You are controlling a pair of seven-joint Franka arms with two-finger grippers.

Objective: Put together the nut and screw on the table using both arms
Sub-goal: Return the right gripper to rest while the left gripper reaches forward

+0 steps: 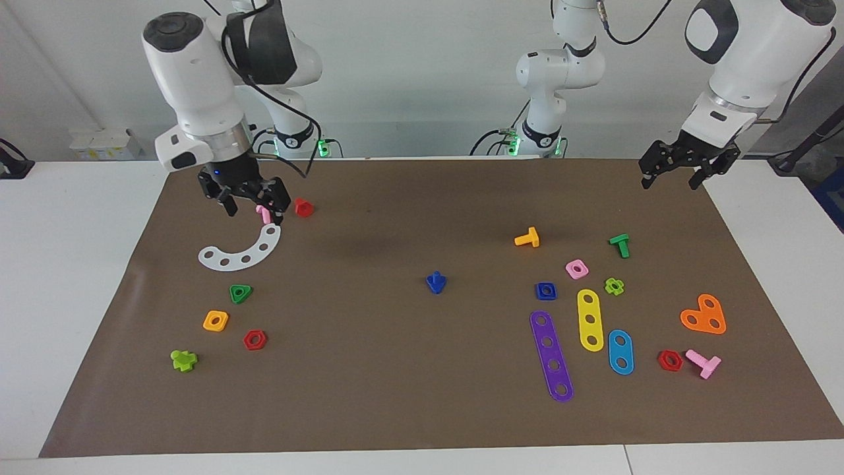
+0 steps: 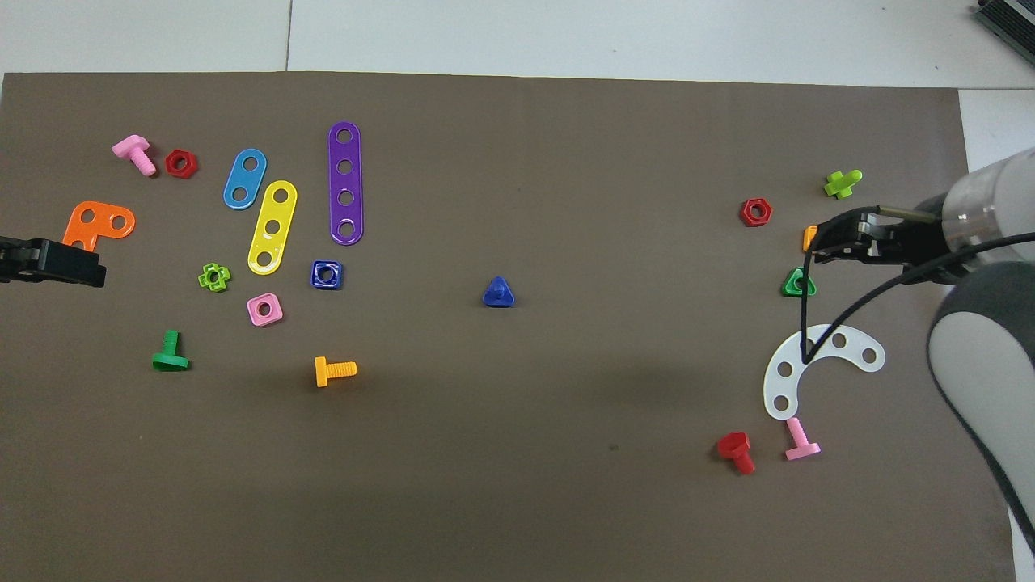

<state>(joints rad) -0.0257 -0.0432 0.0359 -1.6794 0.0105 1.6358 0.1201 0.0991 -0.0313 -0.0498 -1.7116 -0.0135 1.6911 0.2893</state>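
Observation:
The dark-blue square nut (image 1: 545, 290) lies flat on the brown mat (image 1: 395, 382) toward the left arm's end, beside the purple strip; it also shows in the overhead view (image 2: 327, 275). The dark-blue screw (image 1: 436, 282) stands on its triangular head near the mat's middle, shaft up, and shows in the overhead view (image 2: 499, 293). My right gripper (image 1: 252, 206) hangs open and empty in the air over the right arm's end of the mat, above the white curved strip (image 1: 241, 252). My left gripper (image 1: 670, 178) hangs open and empty over the mat's edge at the left arm's end.
Around the nut lie a pink square nut (image 1: 577, 268), a light-green nut (image 1: 614, 286), yellow (image 1: 590, 319), purple (image 1: 551, 355) and blue (image 1: 620, 351) strips, and orange (image 1: 528, 238) and green (image 1: 620, 245) screws. At the right arm's end lie a green triangular nut (image 1: 240, 293) and an orange-yellow nut (image 1: 215, 320).

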